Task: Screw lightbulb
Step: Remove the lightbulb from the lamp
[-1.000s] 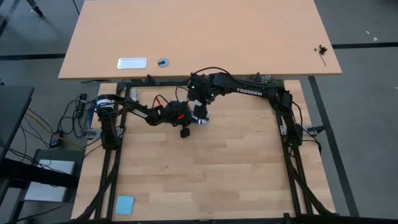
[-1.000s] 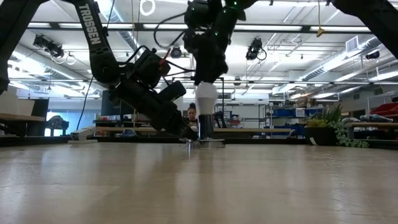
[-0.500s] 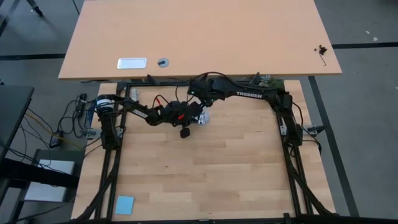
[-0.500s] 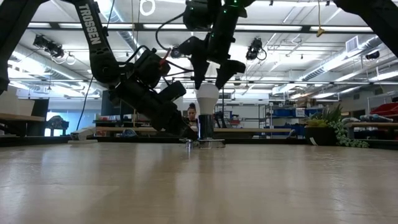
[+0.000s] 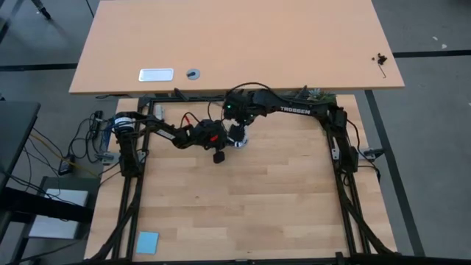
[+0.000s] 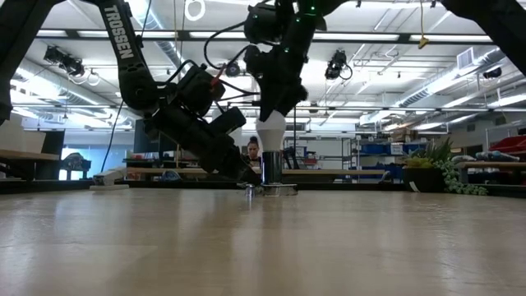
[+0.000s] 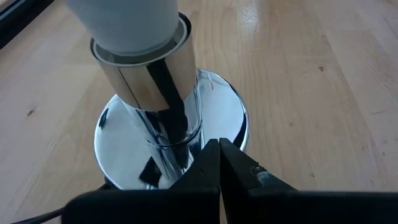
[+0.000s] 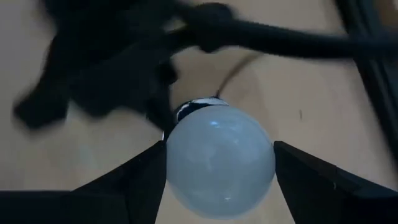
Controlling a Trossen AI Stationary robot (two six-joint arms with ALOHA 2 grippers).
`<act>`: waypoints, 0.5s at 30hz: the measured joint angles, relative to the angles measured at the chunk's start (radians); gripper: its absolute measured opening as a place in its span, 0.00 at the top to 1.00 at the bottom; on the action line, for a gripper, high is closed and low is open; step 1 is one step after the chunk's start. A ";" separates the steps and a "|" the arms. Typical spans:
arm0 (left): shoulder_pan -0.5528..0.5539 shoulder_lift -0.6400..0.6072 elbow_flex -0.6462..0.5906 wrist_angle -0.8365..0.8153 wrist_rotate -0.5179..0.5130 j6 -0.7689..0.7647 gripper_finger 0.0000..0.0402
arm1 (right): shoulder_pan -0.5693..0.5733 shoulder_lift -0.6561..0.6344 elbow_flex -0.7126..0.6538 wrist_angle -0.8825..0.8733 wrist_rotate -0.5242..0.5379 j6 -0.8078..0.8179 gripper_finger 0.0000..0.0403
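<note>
High view is showing the wooden table, and both dark arms are meeting near its far middle part. Coming from the right side, the right arm is bending down over the socket, and the left arm is reaching in low from the left side.

Low view is showing the right gripper pointing straight down onto the lightbulb. Its fingers are sitting on both sides of the white glass and are closed on it, as the right wrist view is also showing, where the two dark fingers are touching the round bulb on each side. The lightbulb is standing upright in the silver socket, near the far middle of the table, with its white part above the shiny tube.

Left gripper is lying low at the round silver base of the socket. Its two fingertips are pressed together at the edge of the base; whether they are pinching the base edge between them, I cannot tell.
</note>
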 joint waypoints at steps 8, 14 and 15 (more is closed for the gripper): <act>0.000 0.000 0.000 0.000 0.006 0.000 1.00 | -0.043 -0.001 -0.003 0.008 -0.134 -0.524 0.30; 0.000 0.000 0.000 0.000 0.008 0.005 1.00 | -0.026 -0.014 -0.006 0.013 -0.122 -0.425 0.27; 0.000 0.000 0.000 0.000 0.009 0.005 1.00 | -0.024 -0.014 -0.003 0.014 -0.120 -0.382 0.26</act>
